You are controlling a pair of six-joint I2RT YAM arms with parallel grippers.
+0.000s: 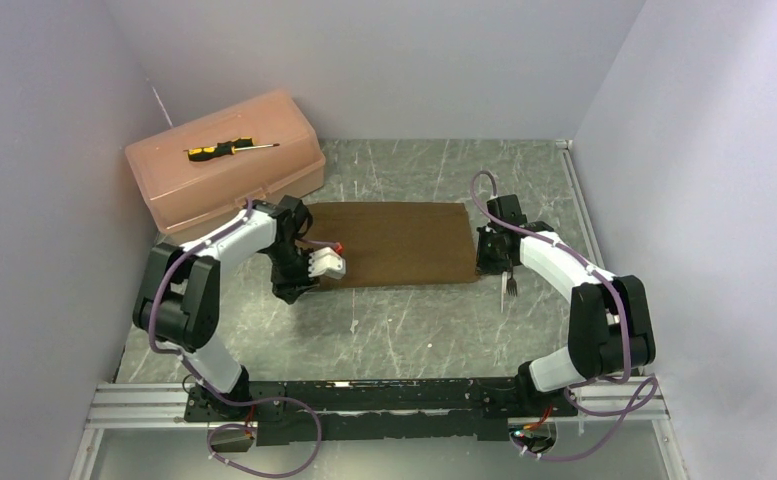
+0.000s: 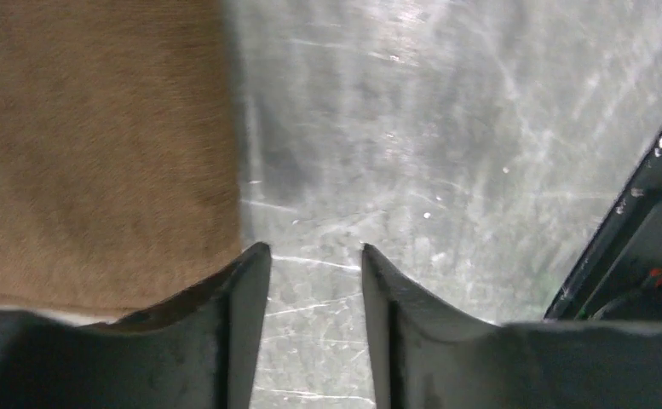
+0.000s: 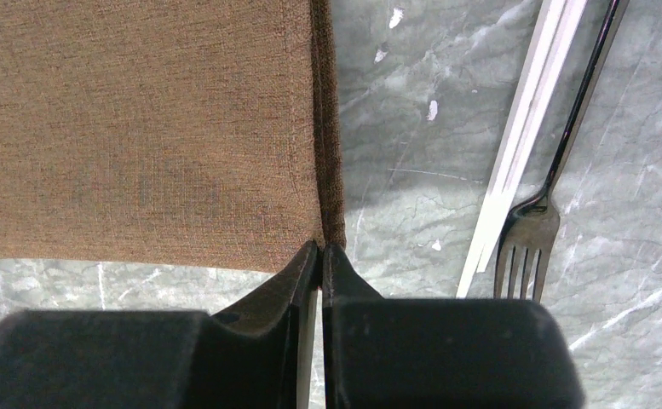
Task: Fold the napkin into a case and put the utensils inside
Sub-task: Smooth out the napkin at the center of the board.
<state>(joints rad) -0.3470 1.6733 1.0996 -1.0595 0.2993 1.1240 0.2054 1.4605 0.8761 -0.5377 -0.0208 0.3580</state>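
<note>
The napkin (image 1: 394, 243) is lying flat, folding barely begun; the right gripper (image 3: 320, 256) is pinching its corner, the left gripper (image 2: 314, 256) is hovering spread beside it, and the fork (image 3: 523, 243) is waiting nearby.

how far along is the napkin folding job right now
Early. The napkin lies flat as a wide rectangle, seemingly folded once, a doubled edge showing at its right side. The right gripper is pinched shut at that corner; the left gripper stands open beside the cloth, holding nothing. Still left: forming the case and putting in the fork, which lies on the table.
</note>
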